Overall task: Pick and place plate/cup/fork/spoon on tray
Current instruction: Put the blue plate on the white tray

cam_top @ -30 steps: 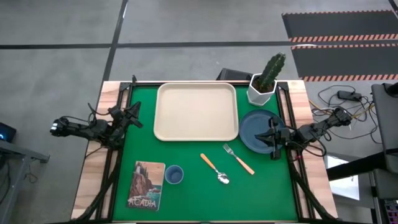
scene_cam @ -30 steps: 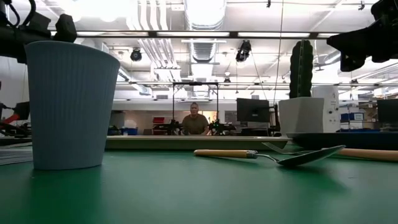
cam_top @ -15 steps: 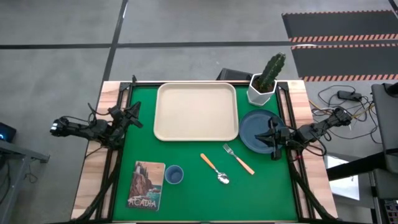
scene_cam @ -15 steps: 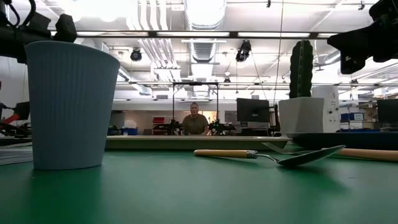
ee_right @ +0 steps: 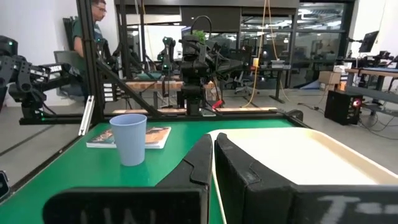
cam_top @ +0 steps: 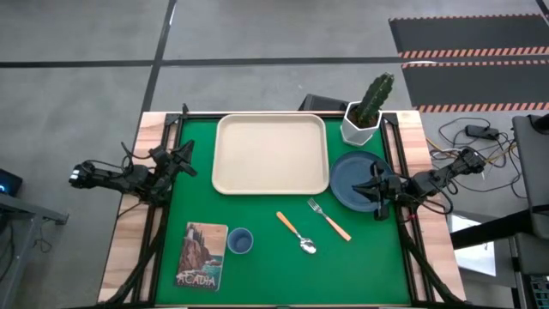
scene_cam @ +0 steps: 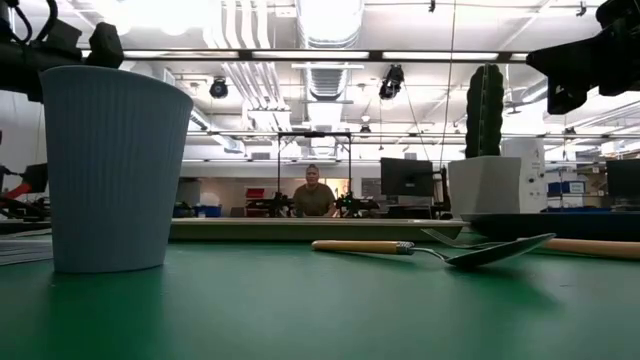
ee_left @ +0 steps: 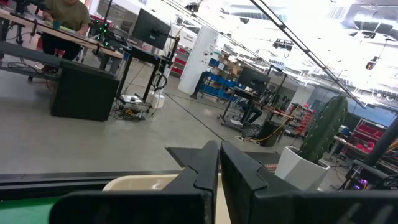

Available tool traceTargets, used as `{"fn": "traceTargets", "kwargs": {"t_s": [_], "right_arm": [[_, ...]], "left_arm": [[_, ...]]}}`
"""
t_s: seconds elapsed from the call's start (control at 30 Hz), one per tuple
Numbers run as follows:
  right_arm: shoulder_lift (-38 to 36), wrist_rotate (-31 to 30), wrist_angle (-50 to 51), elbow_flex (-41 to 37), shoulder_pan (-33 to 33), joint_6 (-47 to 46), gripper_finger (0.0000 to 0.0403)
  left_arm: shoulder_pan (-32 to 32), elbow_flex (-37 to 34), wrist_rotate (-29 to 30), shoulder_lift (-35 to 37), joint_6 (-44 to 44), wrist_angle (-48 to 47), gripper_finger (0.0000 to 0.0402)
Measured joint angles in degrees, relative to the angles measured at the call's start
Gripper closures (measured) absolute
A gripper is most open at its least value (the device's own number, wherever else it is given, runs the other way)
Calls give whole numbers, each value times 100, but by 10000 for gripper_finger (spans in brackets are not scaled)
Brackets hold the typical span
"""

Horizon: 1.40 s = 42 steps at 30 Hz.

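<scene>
The cream tray lies on the green mat at the far middle. Beside its right edge rests the dark blue plate. The fork and spoon lie flat on the mat nearer the front. Near the front left, the light-blue cup stands upright. My left gripper hovers shut by the mat's left edge, left of the tray. My right gripper is shut, held level above the plate's near right part. In the low view it hangs high, clear of everything.
A white pot with a cactus stands at the far right corner, just behind the plate. A book lies left of the cup. The mat's near middle and near right are bare. A person sits in the room beyond the table.
</scene>
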<state>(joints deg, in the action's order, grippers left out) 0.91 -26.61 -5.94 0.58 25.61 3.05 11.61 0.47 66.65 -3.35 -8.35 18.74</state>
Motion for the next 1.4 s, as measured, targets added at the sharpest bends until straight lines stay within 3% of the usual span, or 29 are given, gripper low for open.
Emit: {"fn": "traceTargets", "kwargs": {"t_s": [1.4], "right_arm": [[0,-7,-227,1,0,149,394]], "left_arm": [[0,0,-84,-1,-57,28,402]]}}
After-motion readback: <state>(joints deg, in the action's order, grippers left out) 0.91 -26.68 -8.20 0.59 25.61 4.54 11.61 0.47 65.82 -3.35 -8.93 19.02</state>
